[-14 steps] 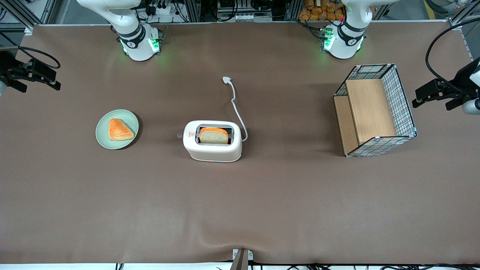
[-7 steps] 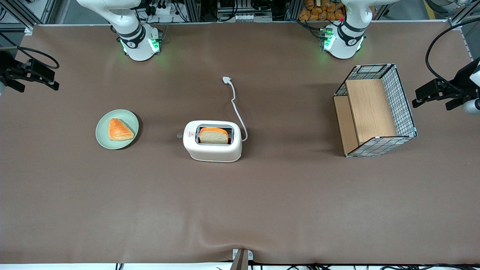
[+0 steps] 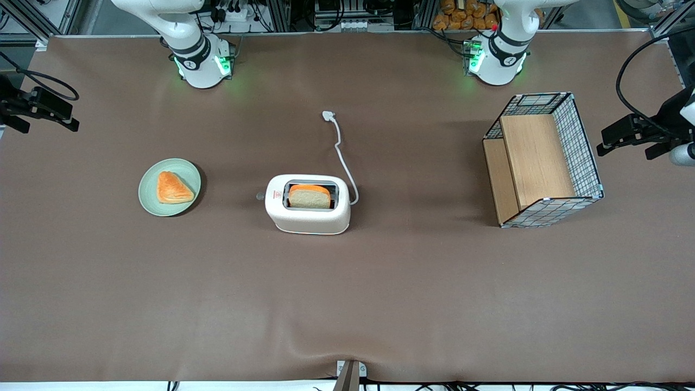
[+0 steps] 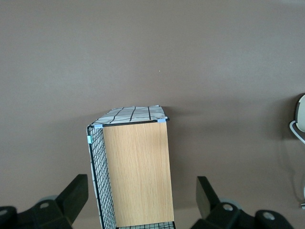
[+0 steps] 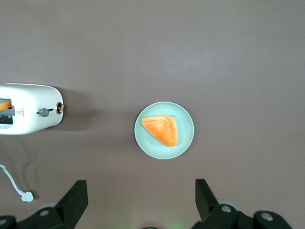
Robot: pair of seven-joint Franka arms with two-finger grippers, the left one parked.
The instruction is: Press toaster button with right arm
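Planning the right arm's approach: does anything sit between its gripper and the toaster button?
The gripper hangs open, high at the working arm's table end. The green plate with its pastry lies low between it and the toaster button; nothing taller intervenes.

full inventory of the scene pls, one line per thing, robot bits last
toaster: 1, white, mid-table
toaster button: 1, grey tab, on the toaster's narrow end facing the plate
bread slice: 1, tan with orange crust, in the toaster's slot
cord with plug: 1, white, trailing from the toaster, farther from the front camera
plate: 1, pale green, toward the working arm's end
pastry: 1, orange, triangular, on the plate
basket: 1, wire mesh with wooden panels, toward the parked arm's end
table: 1, brown cover
right arm: 1, white
gripper: 1, black fingers, open, high above the plate
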